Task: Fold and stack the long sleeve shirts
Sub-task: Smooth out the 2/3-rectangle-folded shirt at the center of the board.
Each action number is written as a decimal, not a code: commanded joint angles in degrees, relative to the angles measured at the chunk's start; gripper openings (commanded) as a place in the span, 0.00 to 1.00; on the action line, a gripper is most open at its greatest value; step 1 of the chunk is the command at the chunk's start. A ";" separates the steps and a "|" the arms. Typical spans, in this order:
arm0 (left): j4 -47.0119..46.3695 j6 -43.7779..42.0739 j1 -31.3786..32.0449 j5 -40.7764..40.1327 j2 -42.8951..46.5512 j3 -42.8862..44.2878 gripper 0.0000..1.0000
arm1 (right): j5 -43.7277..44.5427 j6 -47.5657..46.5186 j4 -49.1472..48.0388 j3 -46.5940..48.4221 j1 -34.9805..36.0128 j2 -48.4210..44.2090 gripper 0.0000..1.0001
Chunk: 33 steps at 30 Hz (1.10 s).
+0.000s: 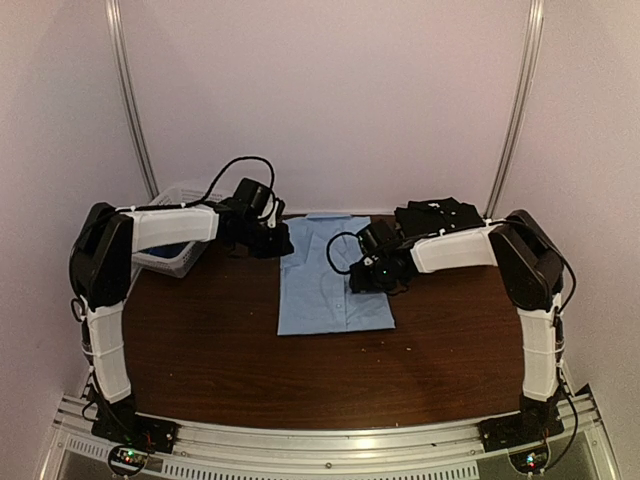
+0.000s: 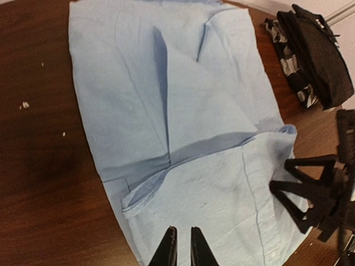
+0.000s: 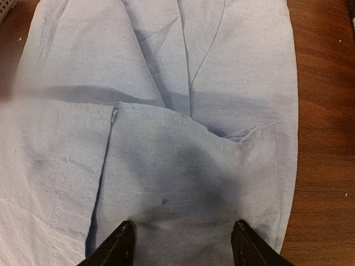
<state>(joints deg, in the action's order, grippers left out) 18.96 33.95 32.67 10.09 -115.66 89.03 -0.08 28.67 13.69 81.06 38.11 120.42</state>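
Note:
A light blue long sleeve shirt [image 1: 332,275] lies folded flat in the middle of the brown table [image 1: 200,340]. In the left wrist view its folded sleeve layers [image 2: 183,127] show. My left gripper [image 1: 274,241] hovers at the shirt's back left edge; its fingertips [image 2: 182,239] stand a narrow gap apart, with only cloth seen below them. My right gripper [image 1: 363,274] is over the shirt's right side, wide open [image 3: 183,235], and its fingers [image 2: 308,194] also show in the left wrist view. A stack of folded dark shirts [image 1: 438,216] sits at the back right [image 2: 310,55].
A white mesh basket [image 1: 172,256] with something blue inside stands at the back left, behind my left arm. Small crumbs [image 2: 25,105] dot the table left of the shirt. A white wall closes off the back.

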 commanded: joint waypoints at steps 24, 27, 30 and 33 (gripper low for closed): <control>-6.27 2.67 0.47 1.81 8.78 -19.16 0.10 | 3.04 3.54 3.66 -3.73 9.02 -0.91 0.61; -6.49 3.07 0.54 3.00 9.78 -19.76 0.10 | 3.15 3.72 4.39 -3.95 9.20 -2.61 0.63; -6.72 3.42 1.47 3.80 10.46 -19.95 0.10 | 3.28 3.55 4.07 -4.24 8.03 -6.38 0.63; -6.72 4.12 2.87 3.35 10.72 -19.97 0.10 | 1.51 2.88 3.01 -4.03 5.57 -8.69 0.63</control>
<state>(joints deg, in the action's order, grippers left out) 14.59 36.99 33.61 12.47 -107.59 69.28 2.57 31.51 16.29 77.52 46.11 116.64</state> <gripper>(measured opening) 0.104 0.632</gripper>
